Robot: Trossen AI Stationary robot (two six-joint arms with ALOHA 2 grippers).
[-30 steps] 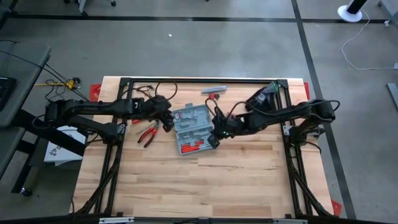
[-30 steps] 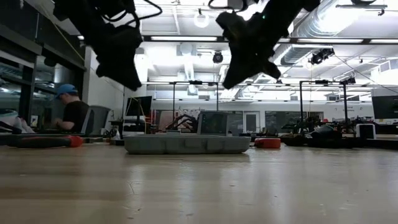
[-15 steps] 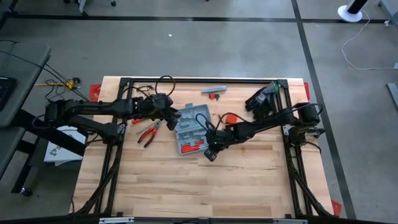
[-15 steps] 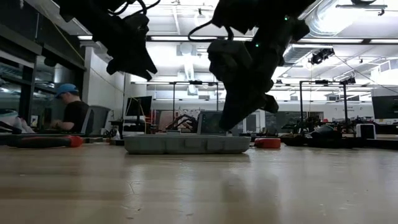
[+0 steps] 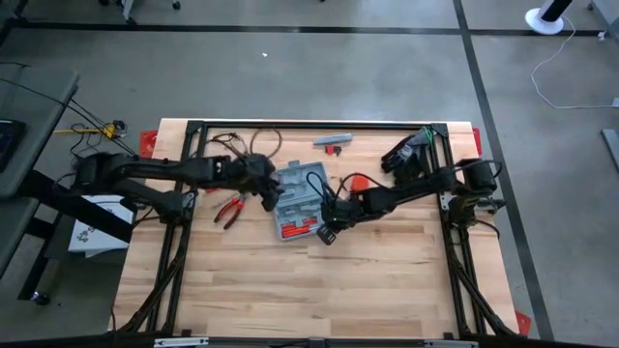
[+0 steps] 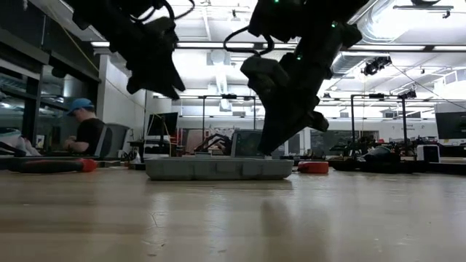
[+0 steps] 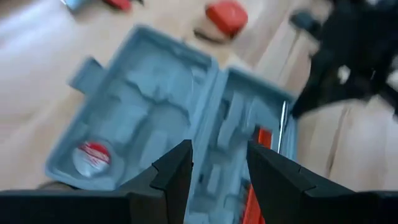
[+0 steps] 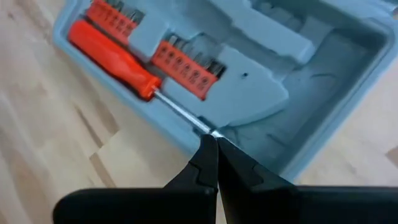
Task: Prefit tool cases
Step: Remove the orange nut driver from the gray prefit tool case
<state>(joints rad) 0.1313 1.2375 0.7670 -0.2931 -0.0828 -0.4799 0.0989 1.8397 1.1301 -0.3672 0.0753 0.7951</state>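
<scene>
My right gripper (image 8: 216,144) is clenched tight, its two fingers pressed together with nothing between them, the tips at the front wall of the tool case (image 5: 297,199) right where the metal shaft of the red-handled screwdriver (image 8: 115,57) ends. Beside that screwdriver I see two racks of red bits (image 8: 186,66) seated in the case's moulded tray.

My left gripper (image 7: 219,163) hangs above the case with its fingers parted and empty; between them I look down at the hinge line, with the empty lid half on one side and the tool tray on the other. A round red-and-white sticker (image 7: 93,154) sits in the lid.

From above, the grey-blue case lies open and flat on the wooden table (image 5: 290,290), a little behind the table's middle, turned at a slant. The left gripper (image 5: 268,190) is over its left edge, the right gripper (image 5: 325,232) at its front right corner. Red-handled pliers (image 5: 229,208) lie to the case's left, a slim grey bar (image 5: 330,141) near the back edge, black gloves (image 5: 406,155) at the back right.

In the low view a person in a blue cap (image 6: 81,125) sits in the room behind.
</scene>
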